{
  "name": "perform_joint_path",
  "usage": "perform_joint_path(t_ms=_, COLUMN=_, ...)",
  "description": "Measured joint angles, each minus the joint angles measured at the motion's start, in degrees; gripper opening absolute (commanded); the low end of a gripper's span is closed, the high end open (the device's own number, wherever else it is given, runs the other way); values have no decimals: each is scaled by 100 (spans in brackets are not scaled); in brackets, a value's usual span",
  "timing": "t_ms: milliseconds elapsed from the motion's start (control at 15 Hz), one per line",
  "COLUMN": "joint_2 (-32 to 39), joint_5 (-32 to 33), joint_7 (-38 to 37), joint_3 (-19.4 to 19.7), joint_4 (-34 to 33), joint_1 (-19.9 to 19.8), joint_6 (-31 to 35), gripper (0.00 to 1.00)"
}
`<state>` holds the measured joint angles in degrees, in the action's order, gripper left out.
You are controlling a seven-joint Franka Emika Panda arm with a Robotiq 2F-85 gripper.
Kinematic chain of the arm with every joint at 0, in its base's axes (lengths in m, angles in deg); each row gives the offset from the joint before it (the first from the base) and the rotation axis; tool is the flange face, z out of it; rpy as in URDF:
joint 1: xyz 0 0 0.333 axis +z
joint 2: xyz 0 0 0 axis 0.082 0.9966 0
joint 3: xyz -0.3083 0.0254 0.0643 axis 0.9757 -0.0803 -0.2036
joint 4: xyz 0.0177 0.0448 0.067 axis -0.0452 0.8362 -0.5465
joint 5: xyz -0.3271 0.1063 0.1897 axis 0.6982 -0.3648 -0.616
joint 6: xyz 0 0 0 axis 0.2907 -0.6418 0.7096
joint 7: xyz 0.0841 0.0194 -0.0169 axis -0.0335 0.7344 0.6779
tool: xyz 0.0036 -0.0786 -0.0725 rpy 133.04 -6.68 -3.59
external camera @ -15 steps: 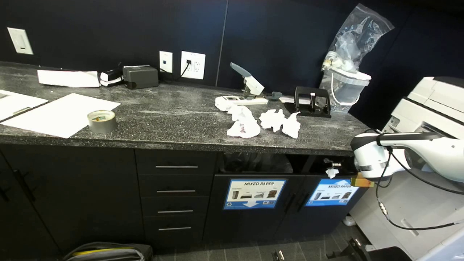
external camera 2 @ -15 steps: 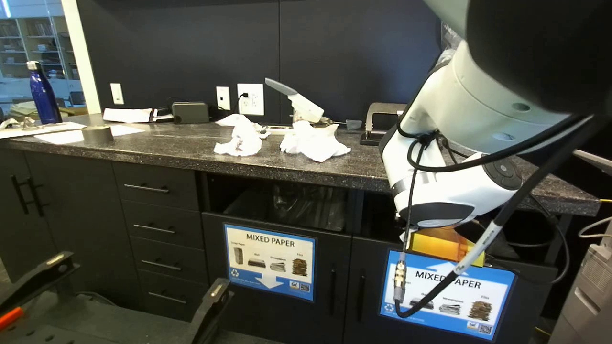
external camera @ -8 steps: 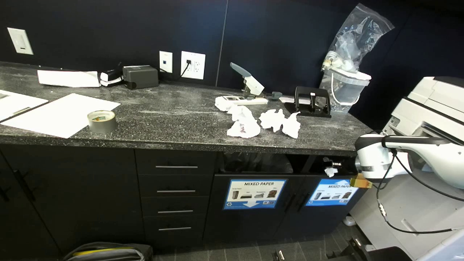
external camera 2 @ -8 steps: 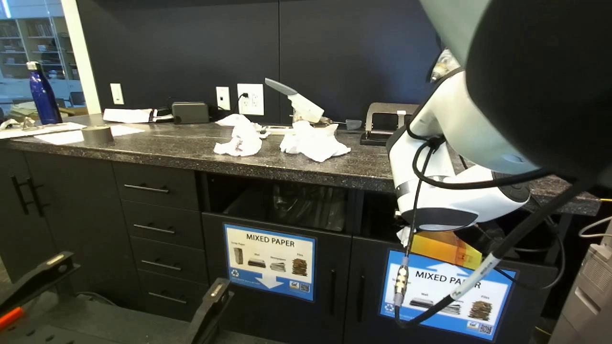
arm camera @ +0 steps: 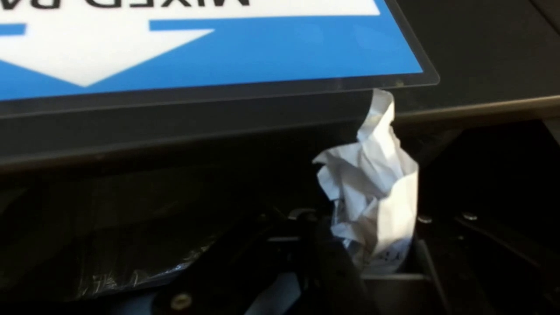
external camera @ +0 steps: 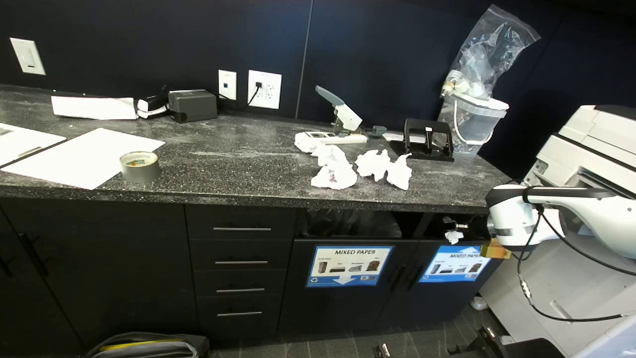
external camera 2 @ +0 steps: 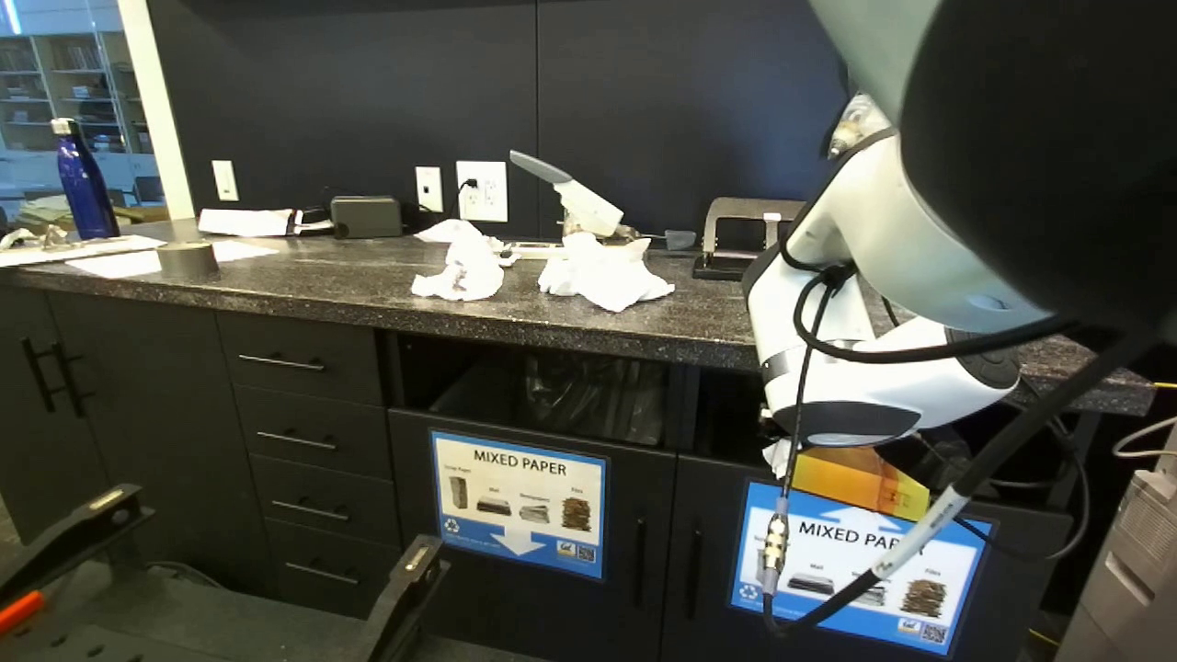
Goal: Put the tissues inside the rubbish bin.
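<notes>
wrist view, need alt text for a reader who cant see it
A black hand grips a crumpled white paper wad at the rubbish bin's dark slot. Above, a blue-and-white sign appears upside down, its lettering cut off by the picture's top edge.

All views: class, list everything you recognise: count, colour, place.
tissues: several, white, countertop
rubbish bin slots: two, black, cabinet
MIXED PAPER signs: two, white-and-blue, cabinet
stapler: one, cream and grey, behind tissues
bucket: one, clear, countertop right
hole punch: one, black, near bucket
paper sheets: two, white, countertop left
tape roll: one, grey, near sheets
water bottle: one, blue, far left
printer: one, pale, far right
arm: one, white, right
claw: one, black, at slot, gripping tissue
</notes>
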<state>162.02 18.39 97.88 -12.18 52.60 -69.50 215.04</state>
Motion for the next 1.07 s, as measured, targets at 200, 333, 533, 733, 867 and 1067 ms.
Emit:
perform_joint_path(t_ms=200, joint_2=0, joint_5=0, joint_7=-35, joint_3=2, joint_4=-1, joint_1=11, joint_6=28, gripper=42)
perform_joint_path(t_ms=333, joint_2=0, joint_5=0, joint_7=-56, joint_3=0, joint_4=-1, joint_1=24, joint_6=65, gripper=58)
perform_joint_path(t_ms=533, joint_2=23, joint_5=0, joint_7=-112, joint_3=-22, joint_4=9, joint_1=69, joint_6=280, gripper=80)
perform_joint_path(t_ms=733, joint_2=115, joint_5=28, joint_7=-155, joint_3=-40, joint_4=17, joint_1=141, joint_6=696, gripper=99)
perform_joint_path(t_ms=867, joint_2=182, joint_5=-29, joint_7=-163, joint_3=-25, joint_4=31, joint_1=270, joint_6=1207, gripper=100)
perform_joint_path(t_ms=1067, joint_2=213, joint_5=-225, joint_7=-165, joint_3=64, joint_4=82, joint_1=532, joint_6=1998, gripper=100)
